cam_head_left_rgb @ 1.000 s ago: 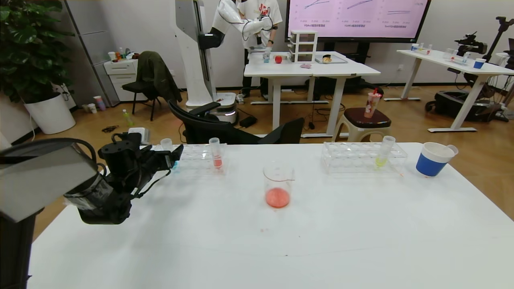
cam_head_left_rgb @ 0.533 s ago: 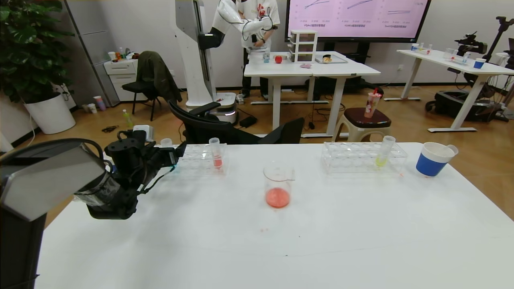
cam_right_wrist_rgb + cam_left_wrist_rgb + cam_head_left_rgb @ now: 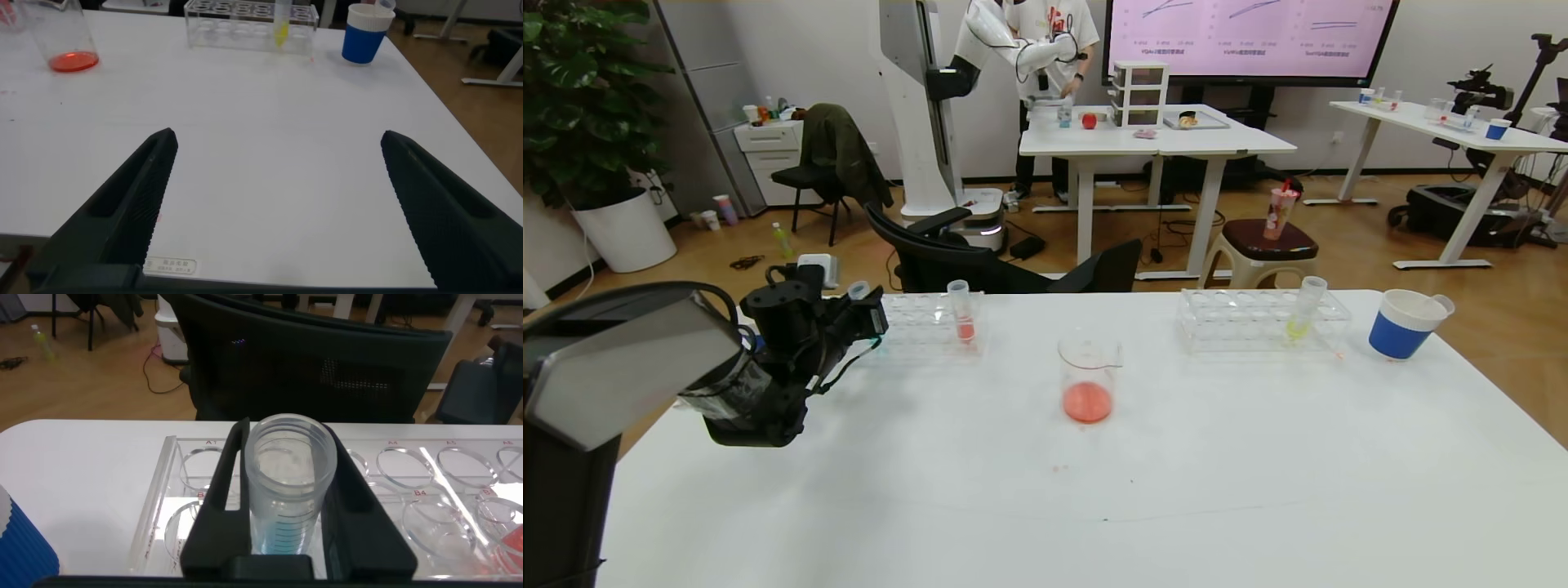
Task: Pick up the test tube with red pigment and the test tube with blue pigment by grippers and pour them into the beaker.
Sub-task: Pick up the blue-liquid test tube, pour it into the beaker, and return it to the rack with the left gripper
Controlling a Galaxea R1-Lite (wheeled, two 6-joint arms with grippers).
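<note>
My left gripper (image 3: 870,317) is at the left end of the left tube rack (image 3: 923,325), shut on the test tube with blue pigment (image 3: 290,486). The tube's open mouth (image 3: 858,290) pokes up above the fingers, and blue liquid shows at its bottom. The test tube with red pigment (image 3: 961,314) stands upright in the same rack, to the right. The beaker (image 3: 1086,377) stands mid-table with red liquid in its bottom. My right gripper (image 3: 278,139) hangs open over bare table near the front edge, out of the head view.
A second clear rack (image 3: 1262,322) at the back right holds a tube of yellow-green liquid (image 3: 1303,314). A blue-and-white paper cup (image 3: 1405,324) stands right of it. Another blue cup (image 3: 24,547) sits close beside the left gripper. A black chair (image 3: 980,265) stands behind the table.
The left gripper moved forward to the rack's left end and shut its fingers on the blue tube. The right arm has not visibly moved.
</note>
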